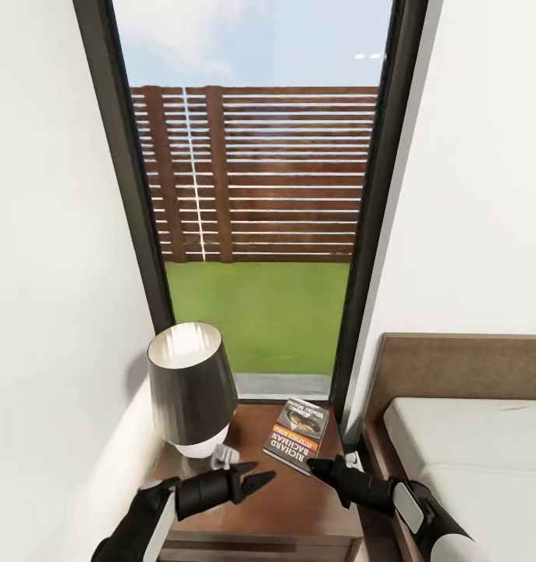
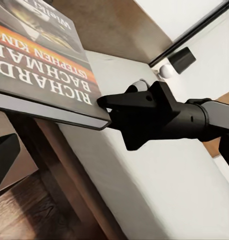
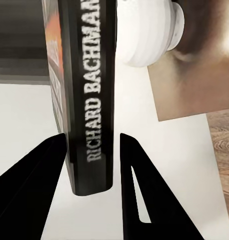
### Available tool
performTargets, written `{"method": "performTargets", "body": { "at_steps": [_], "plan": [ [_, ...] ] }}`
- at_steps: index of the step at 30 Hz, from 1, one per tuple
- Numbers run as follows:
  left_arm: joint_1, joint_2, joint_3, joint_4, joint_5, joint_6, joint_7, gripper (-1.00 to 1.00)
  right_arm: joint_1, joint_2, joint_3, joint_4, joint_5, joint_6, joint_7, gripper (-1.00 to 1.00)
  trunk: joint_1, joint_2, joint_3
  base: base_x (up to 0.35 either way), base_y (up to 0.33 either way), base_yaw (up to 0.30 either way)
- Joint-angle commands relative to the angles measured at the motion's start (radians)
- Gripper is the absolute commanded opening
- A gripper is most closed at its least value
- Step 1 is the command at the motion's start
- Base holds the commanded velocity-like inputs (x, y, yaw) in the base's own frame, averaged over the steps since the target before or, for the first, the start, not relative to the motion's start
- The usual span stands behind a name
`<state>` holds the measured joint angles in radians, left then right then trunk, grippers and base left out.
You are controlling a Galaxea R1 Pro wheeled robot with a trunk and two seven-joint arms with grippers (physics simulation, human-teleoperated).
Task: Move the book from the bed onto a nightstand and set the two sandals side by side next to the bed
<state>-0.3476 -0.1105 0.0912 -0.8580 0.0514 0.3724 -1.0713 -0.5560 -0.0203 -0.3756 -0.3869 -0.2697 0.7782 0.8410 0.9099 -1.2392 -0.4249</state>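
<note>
Right gripper (image 1: pixel 318 467) fingers clamp book (image 1: pixel 297 434) over nightstand (image 1: pixel 291 507).

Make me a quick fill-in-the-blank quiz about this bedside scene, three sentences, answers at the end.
1. The right gripper pinches the book by its ____ edge.
2. On the nightstand, left of the book, stands a ____ with a dark shade.
3. The left gripper hovers over the nightstand, holding ____.

Missing words: spine; lamp; nothing
</note>
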Motion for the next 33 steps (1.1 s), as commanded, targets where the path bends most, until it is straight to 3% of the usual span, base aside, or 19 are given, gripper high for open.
{"method": "performTargets", "body": {
  "at_steps": [1,20,25,27,33],
  "plan": [
    [-0.001,-0.001,0.001,0.001,0.002,0.009,-0.004,1.00,-0.001,0.000,-0.005,0.000,0.001,0.004,0.003,-1.00,0.000,-0.001,-0.001,0.000,0.000,0.000],
    [-0.001,0.008,0.013,-0.004,0.009,0.016,-0.020,1.00,-0.001,0.000,-0.005,0.000,0.001,0.004,0.003,-1.00,0.000,-0.001,-0.001,0.000,0.000,0.000],
    [-0.001,0.014,0.013,-0.004,0.063,0.035,-0.057,1.00,-0.001,0.000,-0.005,0.000,0.001,0.004,0.003,-1.00,0.015,-0.029,-0.014,0.000,0.000,0.000],
    [-0.001,0.034,0.013,-0.005,0.095,0.051,-0.083,1.00,-0.001,0.000,-0.005,0.000,0.001,0.004,0.003,-1.00,0.019,-0.036,-0.017,0.000,0.000,0.000],
    [-0.001,0.045,0.012,-0.005,0.113,0.059,-0.096,1.00,-0.001,0.000,-0.005,0.000,0.001,0.004,0.003,-1.00,0.019,-0.036,-0.017,0.000,0.000,0.000]
  ]
}}
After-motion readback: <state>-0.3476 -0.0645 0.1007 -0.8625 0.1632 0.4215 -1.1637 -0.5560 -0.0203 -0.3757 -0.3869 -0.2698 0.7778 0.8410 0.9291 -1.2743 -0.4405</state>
